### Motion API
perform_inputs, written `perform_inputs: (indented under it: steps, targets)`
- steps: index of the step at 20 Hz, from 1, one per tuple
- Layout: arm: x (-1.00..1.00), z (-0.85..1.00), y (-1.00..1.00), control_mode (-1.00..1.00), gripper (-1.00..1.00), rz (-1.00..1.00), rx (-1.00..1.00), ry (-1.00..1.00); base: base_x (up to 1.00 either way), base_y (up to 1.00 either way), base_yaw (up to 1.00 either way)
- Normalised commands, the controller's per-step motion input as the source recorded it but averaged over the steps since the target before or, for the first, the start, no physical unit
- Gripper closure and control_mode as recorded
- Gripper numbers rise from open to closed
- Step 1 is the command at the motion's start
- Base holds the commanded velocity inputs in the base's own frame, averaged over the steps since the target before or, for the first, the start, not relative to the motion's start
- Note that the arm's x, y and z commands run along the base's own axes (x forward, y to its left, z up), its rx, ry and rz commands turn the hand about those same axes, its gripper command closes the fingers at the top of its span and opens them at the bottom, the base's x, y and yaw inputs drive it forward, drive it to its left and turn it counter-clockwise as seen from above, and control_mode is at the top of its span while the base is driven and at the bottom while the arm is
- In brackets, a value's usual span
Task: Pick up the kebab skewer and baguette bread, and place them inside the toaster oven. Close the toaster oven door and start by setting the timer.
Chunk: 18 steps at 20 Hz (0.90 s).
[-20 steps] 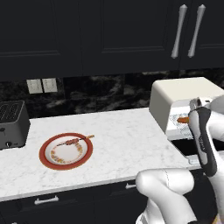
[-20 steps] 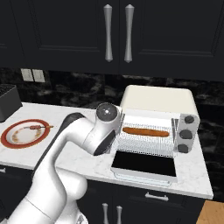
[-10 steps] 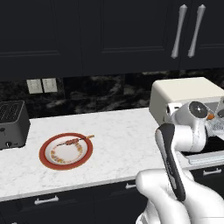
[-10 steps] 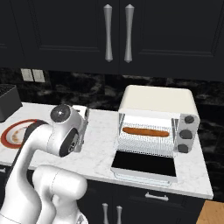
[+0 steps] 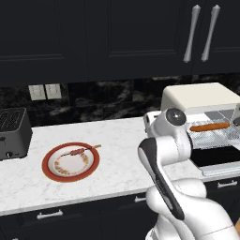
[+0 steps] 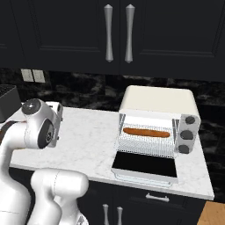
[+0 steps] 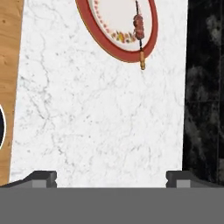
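The kebab skewer (image 5: 82, 151) lies across the far side of a red-rimmed plate (image 5: 47, 161) on the left of the counter. In the hand view the skewer (image 7: 139, 27) shows on the plate (image 7: 151, 41) at the top, well ahead of my gripper (image 7: 111, 178), which is open with nothing between its fingertips. The baguette bread (image 6: 146, 132) rests on the wire rack inside the cream-white toaster oven (image 6: 158, 99). The toaster oven door (image 6: 145, 165) hangs open, flat over the counter's front. My hand hovers above the marble between plate and oven.
A dark slot toaster (image 5: 11, 133) stands at the counter's far left, beyond the plate. Black upper cabinets with silver handles (image 6: 117, 33) hang above. The counter's front edge (image 7: 19, 87) borders wooden floor in the hand view.
The arm has swung left, away from the oven and toward the plate. The baguette stays on the oven rack. The gripper stays open.
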Motion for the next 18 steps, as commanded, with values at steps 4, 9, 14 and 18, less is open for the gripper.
perform_inputs:
  steps: [4,9,14,18]
  targets:
    - [0.0,0.0,1.0,-1.0,-1.0,0.15,0.0,0.0,0.0,0.0,0.0]
    - [0.0,0.0,0.94,-1.0,-1.0,0.15,0.07,0.0,0.0,0.0,0.0]
    - [0.09,0.0,0.68,-1.0,-1.0,0.15,0.18,0.0,0.0,0.0,0.0]
    - [0.34,0.0,0.39,-1.0,-1.0,0.14,0.16,0.0,0.0,0.0,0.0]
